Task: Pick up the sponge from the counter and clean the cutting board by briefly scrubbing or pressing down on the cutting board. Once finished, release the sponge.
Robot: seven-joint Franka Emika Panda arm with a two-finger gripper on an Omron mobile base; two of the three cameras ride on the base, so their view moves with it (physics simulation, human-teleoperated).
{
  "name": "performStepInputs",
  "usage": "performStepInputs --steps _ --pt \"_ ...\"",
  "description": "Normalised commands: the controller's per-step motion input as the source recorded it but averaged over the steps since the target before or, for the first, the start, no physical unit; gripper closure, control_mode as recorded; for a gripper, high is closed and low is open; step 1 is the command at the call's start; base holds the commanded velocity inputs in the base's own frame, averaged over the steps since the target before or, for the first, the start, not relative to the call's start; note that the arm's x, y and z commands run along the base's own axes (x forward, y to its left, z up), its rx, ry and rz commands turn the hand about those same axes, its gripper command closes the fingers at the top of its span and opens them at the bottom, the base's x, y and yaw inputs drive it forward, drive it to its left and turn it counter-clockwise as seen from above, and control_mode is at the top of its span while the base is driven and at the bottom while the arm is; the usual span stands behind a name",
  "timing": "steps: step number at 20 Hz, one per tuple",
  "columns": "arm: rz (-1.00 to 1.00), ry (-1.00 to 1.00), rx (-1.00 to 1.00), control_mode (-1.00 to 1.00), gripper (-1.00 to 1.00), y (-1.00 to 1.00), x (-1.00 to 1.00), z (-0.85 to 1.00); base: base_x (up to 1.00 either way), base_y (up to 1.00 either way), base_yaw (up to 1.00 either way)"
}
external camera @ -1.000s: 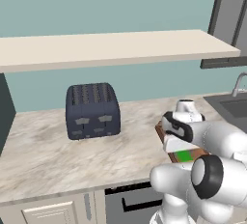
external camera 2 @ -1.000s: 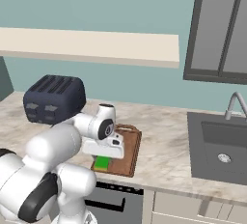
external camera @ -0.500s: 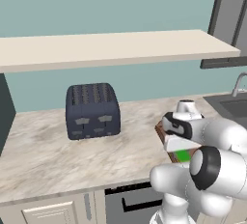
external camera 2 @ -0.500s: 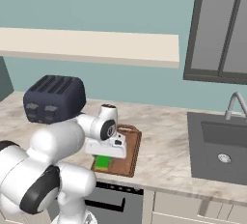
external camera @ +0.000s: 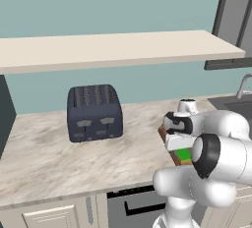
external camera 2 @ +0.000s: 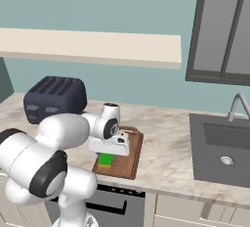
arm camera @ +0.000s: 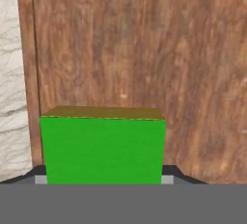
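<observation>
- Sponge (arm camera: 102,148), a bright green block with a thin yellow layer along its far edge, sits low and left of centre in the hand view, between the two dark fingertips (arm camera: 34,175) that show at its lower corners.
- Jaws are pinching the sponge from both sides; one tip peeks out at each lower corner of the green face.
- Behind the sponge in the hand view lies the reddish-brown wood of the cutting board (arm camera: 144,49), with its raised rim running down the left side and pale marbled counter (arm camera: 8,73) beyond it at the left edge.
- In the right base view the sponge (external camera 2: 106,160) shows as a green patch on the near part of the cutting board (external camera 2: 133,153), just below the white hand, lower centre of the frame.
- In the left base view the sponge (external camera: 184,155) shows at centre right, on the cutting board (external camera: 164,134), partly hidden by the arm.
- Gripper (external camera 2: 108,153) points down at the board.
- A dark blue toaster (external camera: 94,112) stands on the counter (external camera: 49,158) left of centre, well apart from the board.
- A sink (external camera 2: 222,147) with a curved tap sits at the right of the right base view.
</observation>
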Motion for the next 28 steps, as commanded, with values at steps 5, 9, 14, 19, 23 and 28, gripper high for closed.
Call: performStepInputs --steps 5,9,14,19,23,28 --pt "0.00 -0.02 0.00 -1.00 1.00 0.00 0.05 -0.34 0.00 0.00 0.00" --pt "0.00 -0.09 0.00 -1.00 1.00 0.00 0.28 0.04 0.00 0.00 0.00" --pt "0.00 -0.07 0.00 -1.00 1.00 0.00 0.40 0.03 0.00 0.00 0.00" --pt "0.00 -0.01 0.00 -1.00 1.00 0.00 0.30 -0.16 0.00 0.00 0.00" --pt "0.00 0.00 0.00 -1.00 1.00 0.00 0.01 -0.62 0.00 0.00 0.00" --pt "0.00 0.00 0.00 -1.00 1.00 0.00 0.13 -0.13 0.00 0.00 0.00"
